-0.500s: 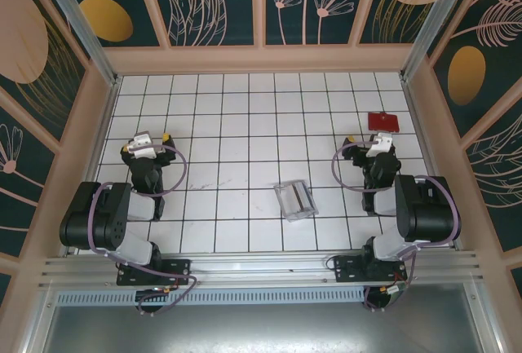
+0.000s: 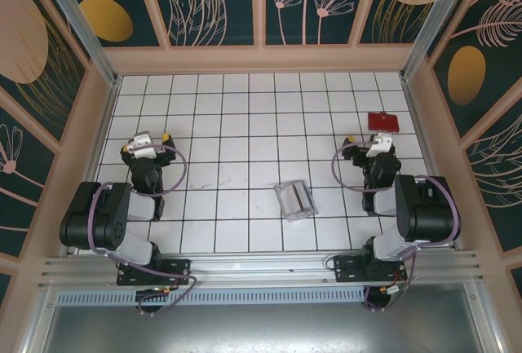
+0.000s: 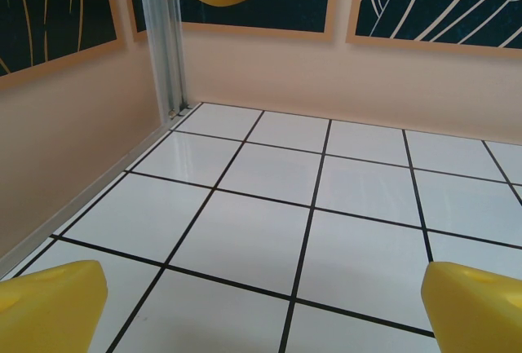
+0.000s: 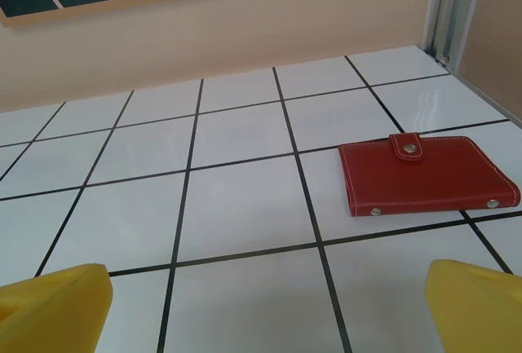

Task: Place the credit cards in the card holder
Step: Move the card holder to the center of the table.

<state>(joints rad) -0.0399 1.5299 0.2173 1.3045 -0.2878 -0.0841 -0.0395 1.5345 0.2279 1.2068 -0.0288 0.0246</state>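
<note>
The card holder is a red wallet lying flat and closed on the white tiles at the back right. In the right wrist view the card holder sits ahead and to the right, its clasp tab snapped down. My right gripper hangs just short of it, open and empty, its yellow fingertips spread wide. At the left my left gripper is open over bare tiles, with yellow fingertips far apart. The credit cards are too small to make out; pale grey shapes show inside a clear tray.
The clear acrylic slotted tray lies toward the front of the table, a little right of centre, between the two arms. Peach walls fence the tiled floor on three sides. A metal post stands in the far left corner.
</note>
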